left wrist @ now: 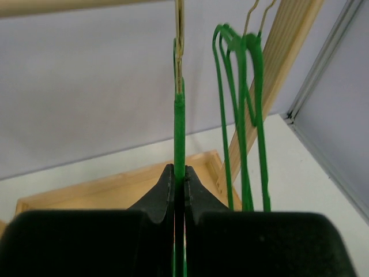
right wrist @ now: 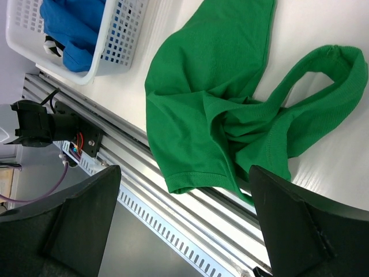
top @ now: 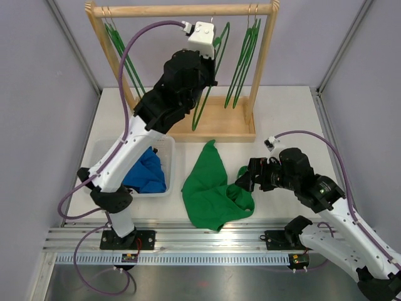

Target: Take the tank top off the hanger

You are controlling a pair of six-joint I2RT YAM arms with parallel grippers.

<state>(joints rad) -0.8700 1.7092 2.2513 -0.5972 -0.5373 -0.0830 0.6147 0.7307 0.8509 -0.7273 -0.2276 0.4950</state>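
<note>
Basket (top: pixel 101 155) half hidden by left arm (top: pixel 156 106), hanger (left wrist: pixel 179 127) lost lower down — inside left end effector (left wrist: pixel 179 172)

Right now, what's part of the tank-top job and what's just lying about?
Job:
green tank top, on the table
green hanger, clamped in the left claw
right claw, open near the tank top

Lying about:
white basket
blue garment in it
spare green hangers
wooden rack
</note>
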